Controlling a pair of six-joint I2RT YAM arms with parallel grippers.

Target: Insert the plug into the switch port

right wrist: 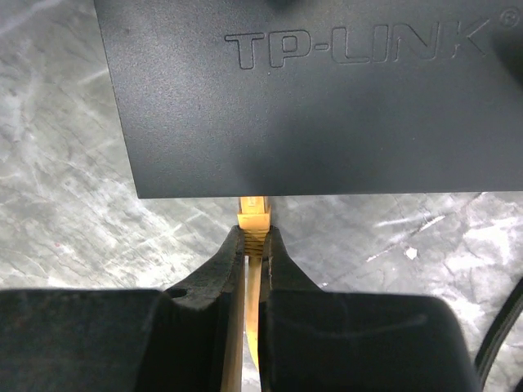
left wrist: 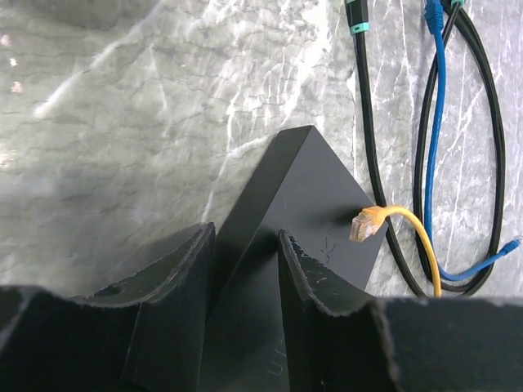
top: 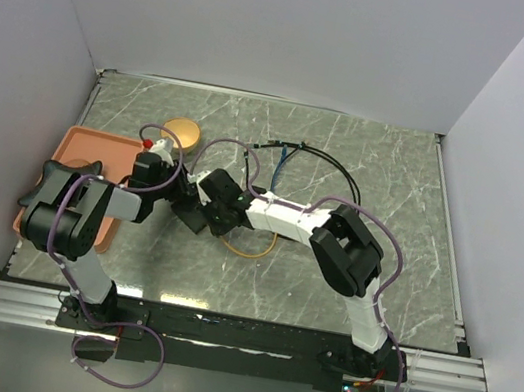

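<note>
The switch point(right wrist: 327, 114), a flat black box with raised lettering on its top face, sits off the marble table point(left wrist: 122, 122) between the two grippers, near the table's middle. The left gripper point(left wrist: 245, 237) has its two fingers point(left wrist: 176, 286) pressed against opposite sides of the switch, pinching it so that the box stands tilted, one corner pointing away from the wrist. The right gripper point(right wrist: 253, 237) comes at the switch from the opposite side, its fingers squeezed together on the yellow plug point(right wrist: 252, 214) just behind the head. The plug's tip meets the edge of the switch facing that gripper; I cannot tell whether it has entered a socket. Beside the far edge of the switch, seen from the left wrist, another yellow connector point(left wrist: 364, 224) hangs on a curved yellow cable point(left wrist: 425, 249). Beyond the switch, a black cable point(left wrist: 364, 122) and a blue cable point(left wrist: 433, 122) lie looped on the table. To the left of the switch rests an orange tray point(top: 72, 147), and a round tan dish point(top: 184, 130) lies behind it.
</note>
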